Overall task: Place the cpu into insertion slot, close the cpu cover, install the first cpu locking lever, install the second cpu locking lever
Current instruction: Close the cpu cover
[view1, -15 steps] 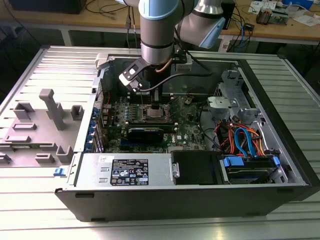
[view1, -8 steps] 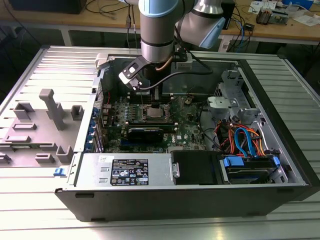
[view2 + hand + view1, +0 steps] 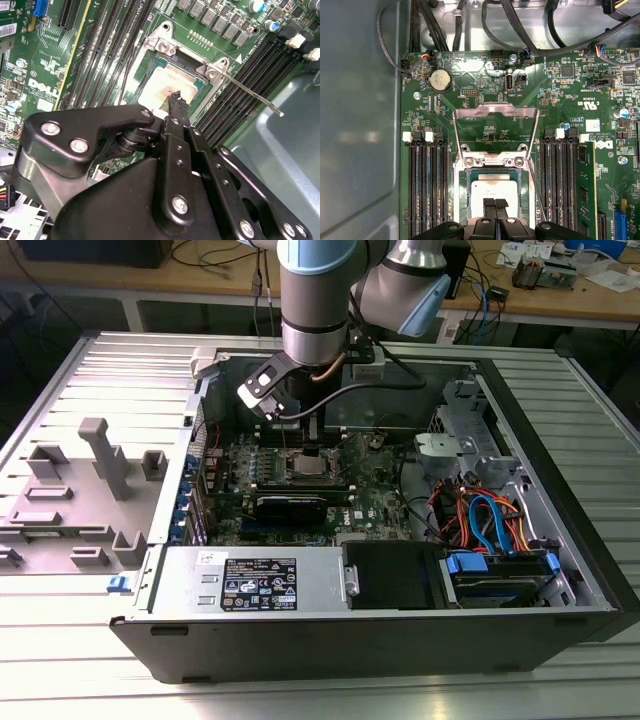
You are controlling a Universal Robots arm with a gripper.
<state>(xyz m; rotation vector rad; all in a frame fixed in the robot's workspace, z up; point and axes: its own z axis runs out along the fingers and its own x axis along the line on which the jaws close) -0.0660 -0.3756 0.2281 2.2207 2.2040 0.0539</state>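
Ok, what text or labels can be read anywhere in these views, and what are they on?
Black label on the power supply: print too small to read.
White label beside it: too small to read.
White lettering on the motherboard: a logo and tiny codes, none clear enough to quote.
Top of the cpu: no legible marking.

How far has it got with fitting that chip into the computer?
Done, it seems: the small square silver-topped chip lies in its metal-rimmed socket. In hand: the black pincer, shut, sits just over the chip. Left: the silvery window-frame cover stands open, and the thin wire lever juts free, unlatched.
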